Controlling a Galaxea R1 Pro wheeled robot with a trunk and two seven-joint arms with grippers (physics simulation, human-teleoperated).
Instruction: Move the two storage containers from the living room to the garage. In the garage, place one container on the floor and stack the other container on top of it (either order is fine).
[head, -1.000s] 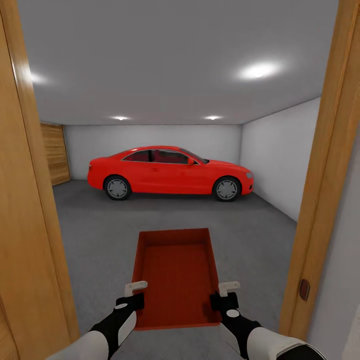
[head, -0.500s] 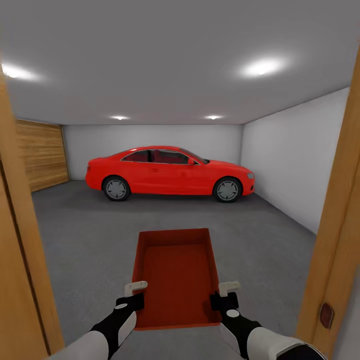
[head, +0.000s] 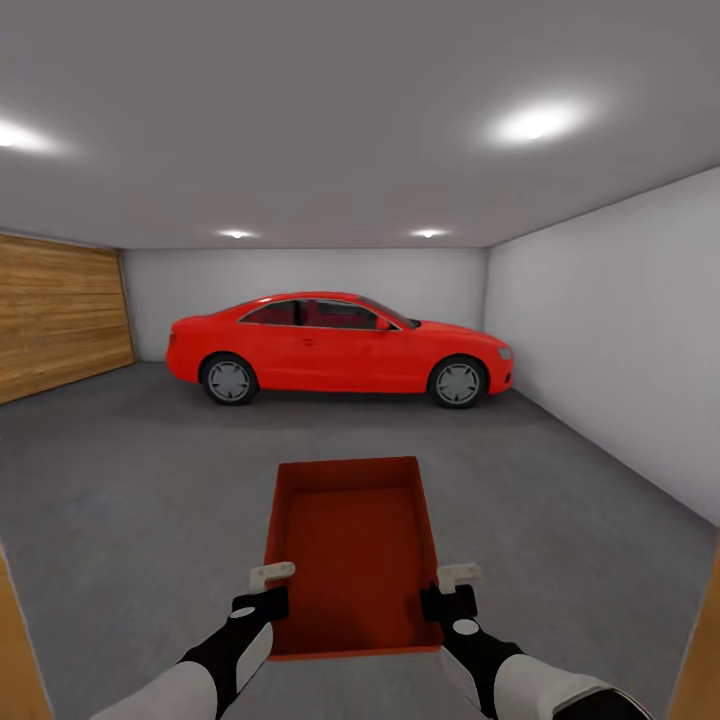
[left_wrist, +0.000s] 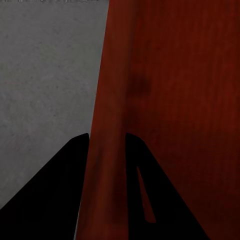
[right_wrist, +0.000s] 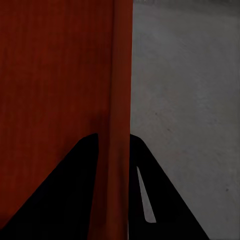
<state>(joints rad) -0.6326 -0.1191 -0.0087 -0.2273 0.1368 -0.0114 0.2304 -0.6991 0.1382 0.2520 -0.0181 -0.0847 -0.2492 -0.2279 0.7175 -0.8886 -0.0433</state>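
container look: storage container (head: 352, 550) is orange-red, rectangular, open on top, thin straight walls, flat bottom with a fine ribbed texture; nothing inside it.
container count: one in sight.
container place: held up in front of me over the garage floor (head: 150, 480), short end pointing toward the red car (head: 340, 345), well apart from it.
my left gripper (head: 268, 588): pinching the container's left long wall near the end closest to me; in the left wrist view the two dark fingers (left_wrist: 60, 190) sit one on each side of the red wall (left_wrist: 107, 150), pressed to it.
my right gripper (head: 452, 588): pinching the right long wall at the matching spot; right wrist view shows its fingers (right_wrist: 65, 190) straddling the wall (right_wrist: 117, 125), one inside the bin, one outside.
grippers count: two, both on the container.
car: one, glossy red, parked side-on past the container's far end, near the back wall; two wheels visible.
floor: dark grey, speckled, runs from under the container to the car.
wood panel wall (head: 55, 310): one, left of the car.
ceiling lights (head: 535, 122): four bright spots above the car and container.
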